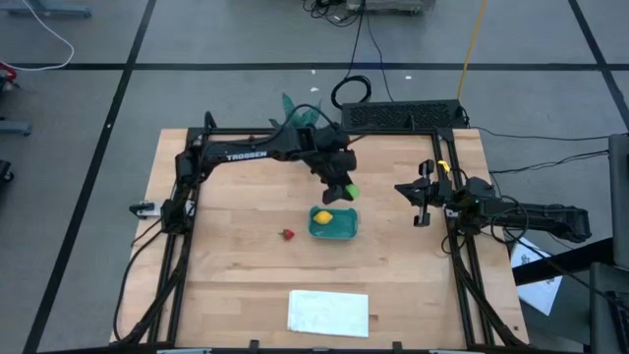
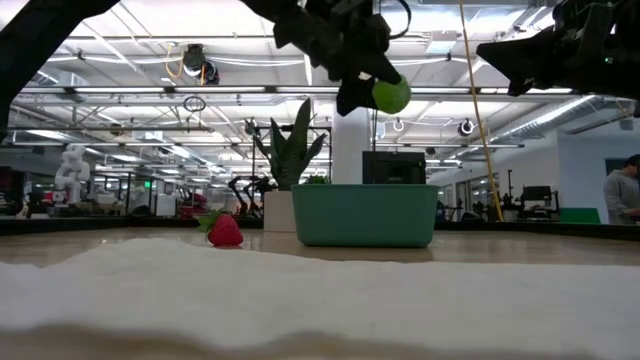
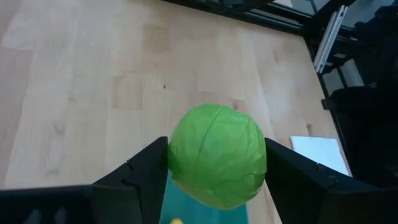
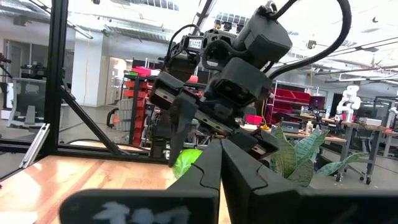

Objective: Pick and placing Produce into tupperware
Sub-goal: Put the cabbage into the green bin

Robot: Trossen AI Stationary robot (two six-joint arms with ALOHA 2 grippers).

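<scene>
My left gripper hangs just beyond the far edge of the teal-blue tupperware, shut on the lime-green ball, which is also plain in the low view. The yellow lemon lies inside the tupperware. The red strawberry rests on the table to the tupperware's left, seen again in the low view. My right gripper waits shut near the table's right edge, its fingers closed together. My left gripper pinches the lime-green ball between its two fingers, one on each side of its middle. The fingers come from above, slanting down. The ball is lifted clear, well above the tupperware's rim.
A flat white sheet lies near the table's near edge. A green potted plant stands at the far edge behind the left arm. A black keyboard-like box sits at the far right. Bare wood lies left of the strawberry.
</scene>
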